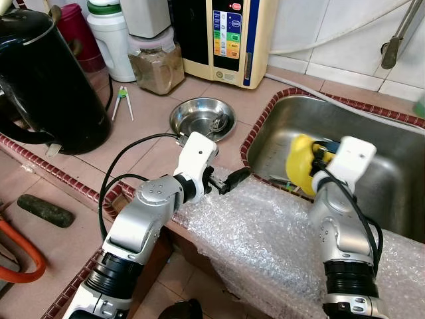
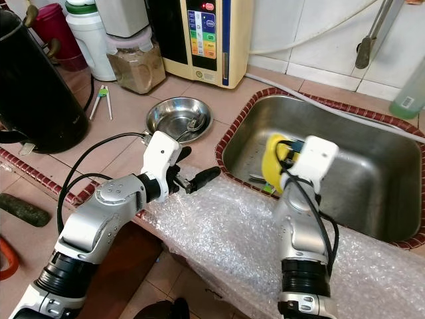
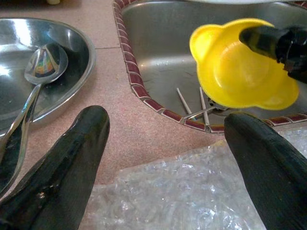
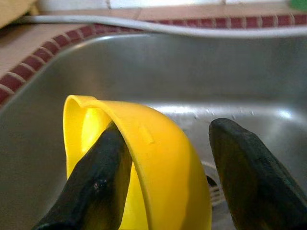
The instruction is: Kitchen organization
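My right gripper [image 1: 320, 156] is open around the wall of a yellow plastic bowl [image 1: 299, 163], tilted above the steel sink [image 1: 385, 139]. In the right wrist view one finger [image 4: 96, 182] is inside the bowl [image 4: 158, 158] and the other stands clear of its outer wall. My left gripper [image 1: 229, 179] is open over the counter edge beside the sink's left rim, and nothing is between its fingers [image 3: 72, 158]. A steel dish [image 1: 199, 116] holding a spoon [image 3: 45, 64] sits on the counter just behind it.
Bubble wrap [image 1: 265, 232] covers the counter's front edge. Thin sticks [image 3: 184, 103] lie in the sink bottom. A black kettle [image 1: 46, 80] stands at the left. A jar [image 1: 156, 66], a water purifier [image 1: 226, 36] and small tongs [image 1: 123, 100] are at the back.
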{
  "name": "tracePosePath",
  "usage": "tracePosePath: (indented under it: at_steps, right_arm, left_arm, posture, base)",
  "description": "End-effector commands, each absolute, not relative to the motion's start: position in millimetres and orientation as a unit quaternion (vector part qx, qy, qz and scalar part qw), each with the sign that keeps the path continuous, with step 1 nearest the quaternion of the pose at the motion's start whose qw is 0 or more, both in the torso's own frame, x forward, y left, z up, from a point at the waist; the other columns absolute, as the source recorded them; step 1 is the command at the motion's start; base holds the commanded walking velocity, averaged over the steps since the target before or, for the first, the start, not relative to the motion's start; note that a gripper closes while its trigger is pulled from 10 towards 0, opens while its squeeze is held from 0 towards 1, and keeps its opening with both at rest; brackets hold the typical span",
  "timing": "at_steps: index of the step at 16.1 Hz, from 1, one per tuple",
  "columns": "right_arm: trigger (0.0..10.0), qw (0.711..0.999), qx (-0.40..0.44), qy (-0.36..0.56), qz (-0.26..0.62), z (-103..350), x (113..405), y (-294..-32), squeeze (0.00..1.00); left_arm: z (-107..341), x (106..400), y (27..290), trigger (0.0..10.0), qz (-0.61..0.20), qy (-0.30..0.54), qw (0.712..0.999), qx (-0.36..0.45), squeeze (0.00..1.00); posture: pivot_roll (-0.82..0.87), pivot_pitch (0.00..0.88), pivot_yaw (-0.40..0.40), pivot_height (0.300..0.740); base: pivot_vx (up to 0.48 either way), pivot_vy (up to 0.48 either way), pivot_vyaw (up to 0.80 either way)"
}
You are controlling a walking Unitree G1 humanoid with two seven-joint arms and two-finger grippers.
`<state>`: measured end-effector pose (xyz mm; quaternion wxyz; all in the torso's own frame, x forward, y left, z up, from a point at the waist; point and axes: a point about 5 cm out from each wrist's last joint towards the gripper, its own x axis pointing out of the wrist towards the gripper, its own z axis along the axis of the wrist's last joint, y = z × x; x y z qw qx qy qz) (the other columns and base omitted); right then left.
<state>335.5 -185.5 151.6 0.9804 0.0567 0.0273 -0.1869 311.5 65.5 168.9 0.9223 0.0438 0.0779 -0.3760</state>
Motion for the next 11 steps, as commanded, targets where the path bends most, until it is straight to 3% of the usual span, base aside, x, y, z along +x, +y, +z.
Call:
tracePosePath:
  at_steps: [1, 4, 6, 9, 11]
  right_arm:
    - [10.0, 0.983, 0.056, 0.025, -0.174, 157, 337, -181, 1.00]
    - [10.0, 0.982, 0.071, 0.080, -0.155, 143, 338, -175, 1.00]
    - [10.0, 0.983, 0.130, 0.105, -0.071, 137, 340, -155, 1.00]
    - [10.0, 0.979, 0.162, 0.119, -0.026, 141, 341, -148, 1.00]
    - [10.0, 0.984, 0.125, 0.125, -0.020, 139, 341, -152, 1.00]
  left_arm:
    - [168, 313, 67, 10.0, -0.369, 0.085, 0.924, 0.047, 1.00]
    - [166, 314, 67, 10.0, -0.364, 0.090, 0.926, 0.051, 1.00]
    - [165, 316, 68, 10.0, -0.356, 0.090, 0.929, 0.052, 1.00]
    - [165, 316, 68, 10.0, -0.354, 0.090, 0.929, 0.052, 1.00]
    - [165, 316, 68, 10.0, -0.354, 0.089, 0.929, 0.053, 1.00]
  posture:
    - [0.03, 0.123, 0.055, 0.740]
    - [0.03, 0.122, 0.051, 0.740]
    - [0.03, 0.121, 0.048, 0.740]
    - [0.03, 0.119, 0.049, 0.740]
    - [0.03, 0.118, 0.049, 0.740]
  base:
    - [0.000, 0.000, 0.00]
    - [0.000, 0.000, 0.00]
    - [0.000, 0.000, 0.00]
    - [0.000, 0.000, 0.00]
    - [0.000, 0.000, 0.00]
